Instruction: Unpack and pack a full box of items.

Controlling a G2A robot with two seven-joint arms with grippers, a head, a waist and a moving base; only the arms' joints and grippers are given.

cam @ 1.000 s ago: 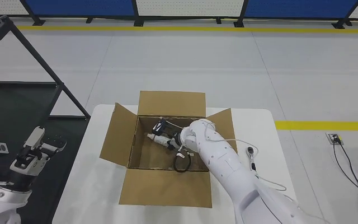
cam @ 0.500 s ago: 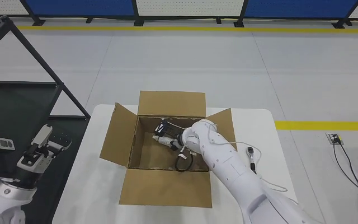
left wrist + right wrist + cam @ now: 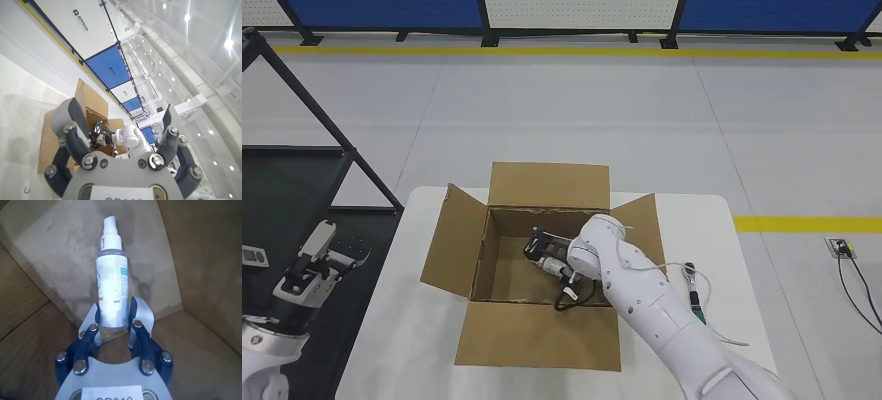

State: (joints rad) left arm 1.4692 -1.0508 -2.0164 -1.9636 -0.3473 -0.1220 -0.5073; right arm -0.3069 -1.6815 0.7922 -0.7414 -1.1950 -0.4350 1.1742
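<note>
An open cardboard box (image 3: 547, 185) stands on the white table (image 3: 402, 330). My right gripper (image 3: 541, 249) is down inside it, near the middle. In the right wrist view this gripper (image 3: 115, 306) is opening around the lower end of a white spray bottle (image 3: 112, 281). The bottle's nozzle points away from the wrist, over the bare cardboard floor (image 3: 56, 247). My left gripper (image 3: 317, 255) is off the table's left edge, well away from the box. In its own view it (image 3: 122, 111) is open and holds nothing, and the box (image 3: 90, 102) lies beyond it.
All box flaps are folded outward; the front flap (image 3: 539, 335) lies on the table. A slim black and green item (image 3: 696, 295) lies on the table to the right of the box. A dark metal frame (image 3: 302, 170) stands beside the table at the left.
My right gripper has shifted a little toward the front of the box, letting go of the spray bottle. The left arm has moved slightly at the table's left edge.
</note>
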